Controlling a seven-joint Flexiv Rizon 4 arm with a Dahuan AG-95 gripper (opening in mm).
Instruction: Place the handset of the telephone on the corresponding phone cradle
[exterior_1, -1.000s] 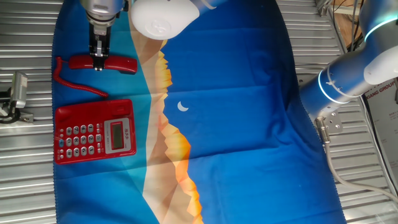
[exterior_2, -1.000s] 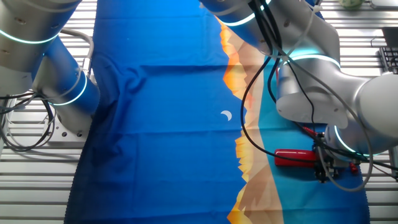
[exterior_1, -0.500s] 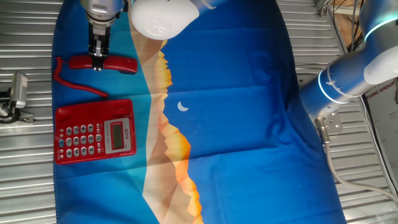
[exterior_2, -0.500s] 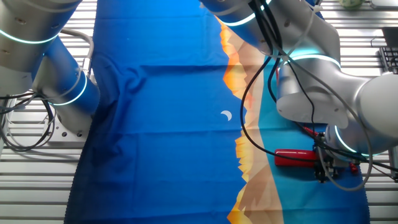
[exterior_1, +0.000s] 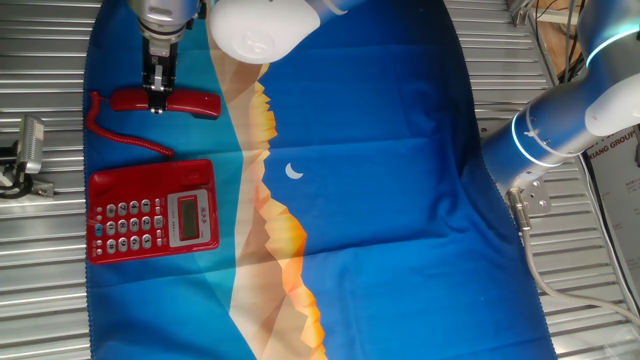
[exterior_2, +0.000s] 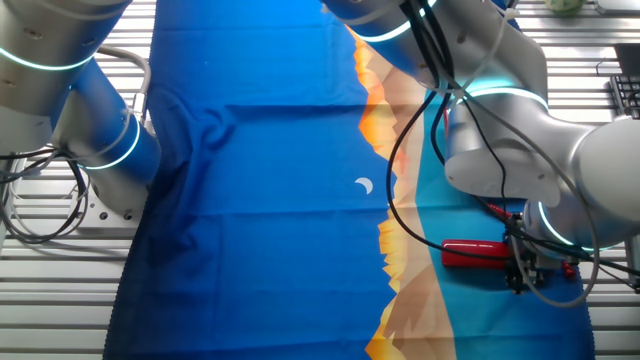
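Handset (exterior_1: 165, 101) of glossy red plastic, long and narrow with rounded ends, lies flat on the cloth (exterior_1: 380, 190) just beyond the far edge of the telephone (exterior_1: 154, 212). Its long axis runs parallel to that edge, one end short of the keypad side and the other about level with the display side. A thin red cord (exterior_1: 120, 135) curls from the keypad-side end down toward the telephone's corner.

The telephone is a squarish red plastic body with rows of grey buttons and a small grey-green display. The phone cradle (exterior_1: 152, 171), a strip along the edge nearest the handset, sits bare, apart from the receiver.

The cloth is smooth printed fabric, deep blue with a teal band under the telephone, an orange-and-tan jagged stripe beside it, and a small white crescent further off. It wrinkles near its edges and lies over ribbed metal slats.

The gripper (exterior_1: 157, 103) stands upright over the middle of the handset, its dark fingers straddling the narrow bar with the tips at its sides. Whether the pads actually press on the plastic cannot be told; in the other fixed view the gripper (exterior_2: 520, 278) sits near one end, amid cables.
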